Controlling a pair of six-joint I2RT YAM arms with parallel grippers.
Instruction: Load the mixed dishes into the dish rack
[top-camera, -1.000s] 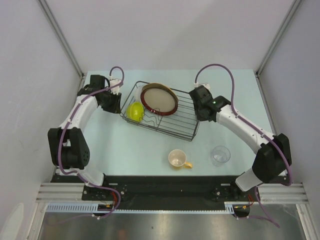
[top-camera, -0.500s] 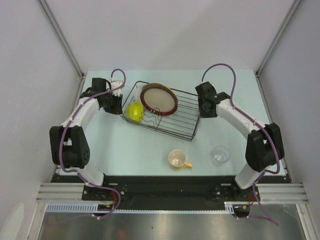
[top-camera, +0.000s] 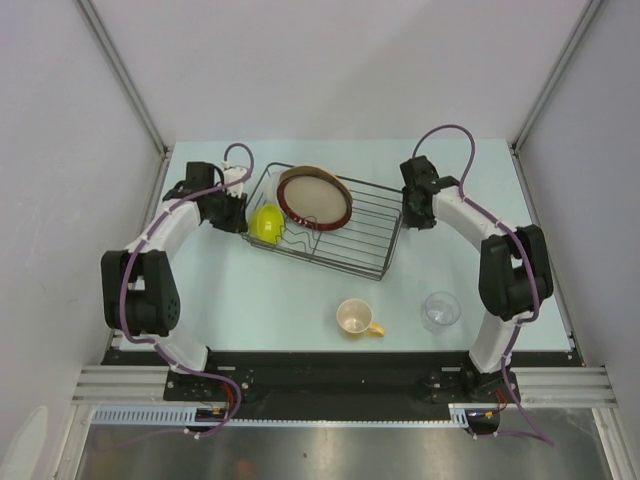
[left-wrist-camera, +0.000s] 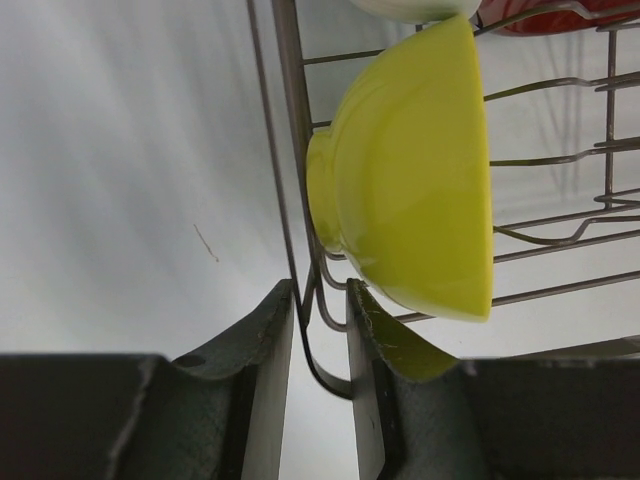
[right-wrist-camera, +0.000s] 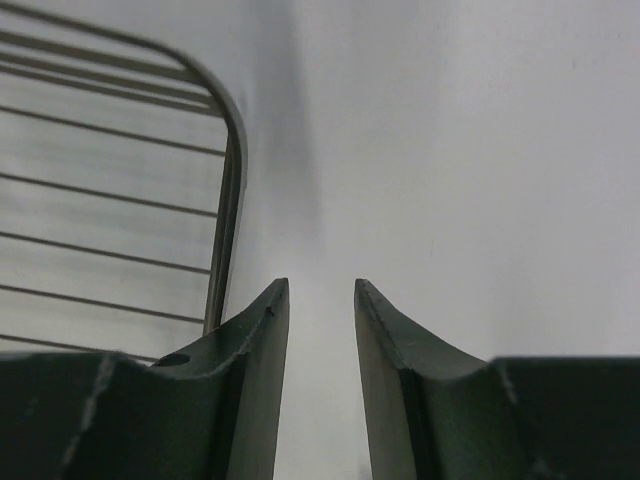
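The black wire dish rack (top-camera: 340, 240) holds the lime-green bowl (top-camera: 266, 222) on its side at the left end. The dark-red-rimmed tan plate (top-camera: 316, 198) leans in it, with the beige plate's edge (top-camera: 303, 170) behind. My left gripper (top-camera: 238, 213) is closed around the rack's left rim wire (left-wrist-camera: 290, 150), right beside the green bowl (left-wrist-camera: 410, 170); its fingers (left-wrist-camera: 318, 290) have the wire between them. My right gripper (top-camera: 411, 215) is open and empty just off the rack's right end (right-wrist-camera: 225, 200). The cream cup (top-camera: 356, 318) and the clear glass (top-camera: 440, 310) stand on the table in front.
A pale rim (left-wrist-camera: 410, 8) and a red plate edge (left-wrist-camera: 560, 15) show at the top of the left wrist view. Grey side walls flank the pale table (top-camera: 280, 300). The right arm's elbow (top-camera: 512, 270) stands near the glass.
My right gripper has drawn back from the rack's right rim toward the far right, its elbow folding in. The rack and its dishes shifted slightly. The left gripper stays at the left rim.
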